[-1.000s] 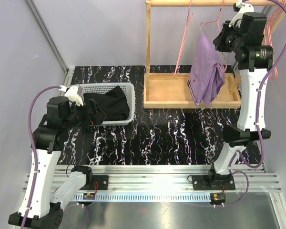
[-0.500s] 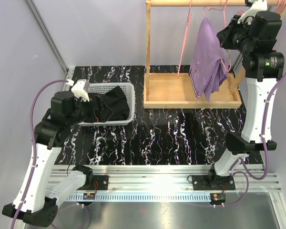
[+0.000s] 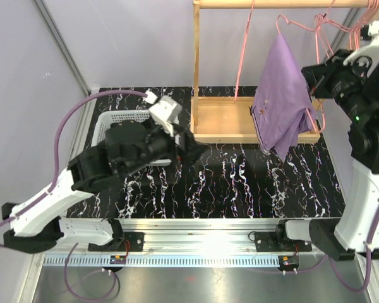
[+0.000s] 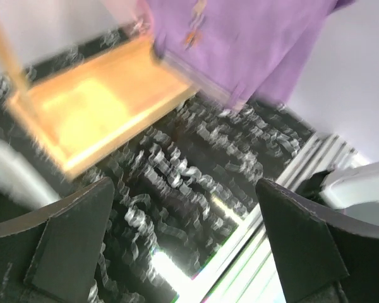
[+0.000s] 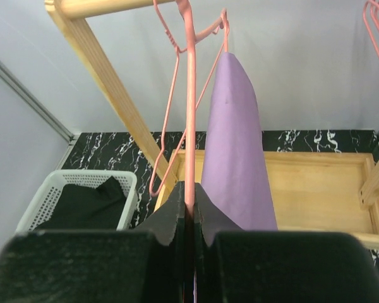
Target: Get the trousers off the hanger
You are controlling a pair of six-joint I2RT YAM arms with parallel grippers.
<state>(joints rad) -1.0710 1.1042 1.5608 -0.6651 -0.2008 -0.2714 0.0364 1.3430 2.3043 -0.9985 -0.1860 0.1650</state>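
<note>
While the light purple trousers [image 3: 281, 95] hang draped on a pink hanger [image 5: 190, 95] from the wooden rack [image 3: 224, 120] at the far right, the right end effector [image 5: 191, 202] is pinched closed on that hanger's wire just beside them. The left end effector [image 4: 186, 218], spread wide and empty, hovers above the marbled surface [image 3: 240, 183]. The black trousers [image 5: 82, 205] lie in the white basket [image 3: 123, 115] at the far left
</note>
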